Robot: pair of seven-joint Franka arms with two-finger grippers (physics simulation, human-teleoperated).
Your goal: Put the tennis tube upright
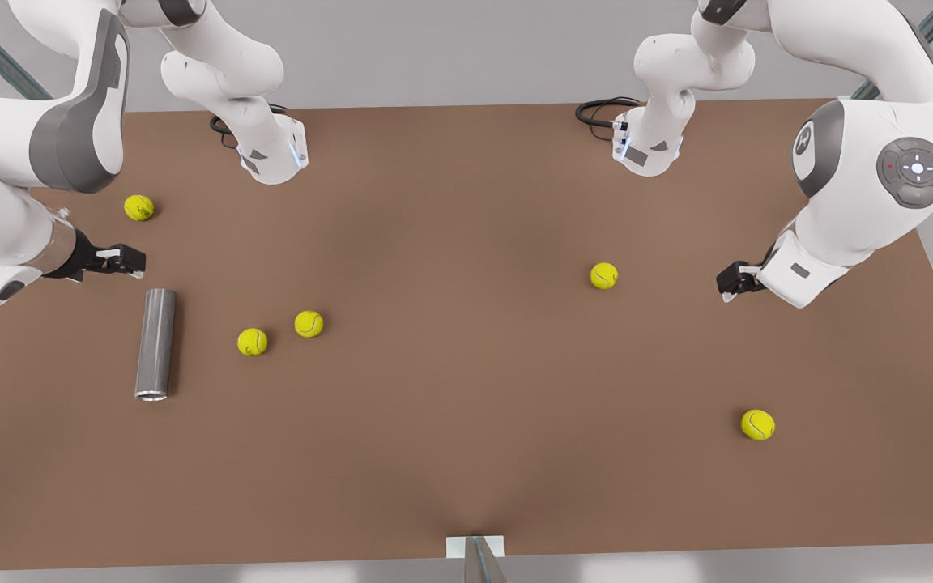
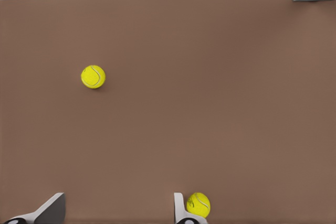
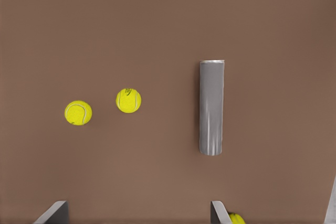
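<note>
Front view gives you the tennis tube [image 1: 155, 343] lying flat near the desk's [image 1: 466, 453] left edge, the right gripper [image 1: 114, 260] hovering just beyond its far end, the left gripper [image 1: 732, 281] waiting near the right edge. Left wrist view: your claw's fingers [image 2: 181, 208] stand wide, a tennis ball [image 2: 199, 204] beside one. Right wrist view: fingers [image 3: 218, 212] wide, empty, tube [image 3: 211, 107] apart.

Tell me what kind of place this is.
Likely a simulated robot test bench: two white arms over a plain brown table, with only a grey tennis tube lying flat and scattered yellow tennis balls, against blank grey surroundings.
</note>
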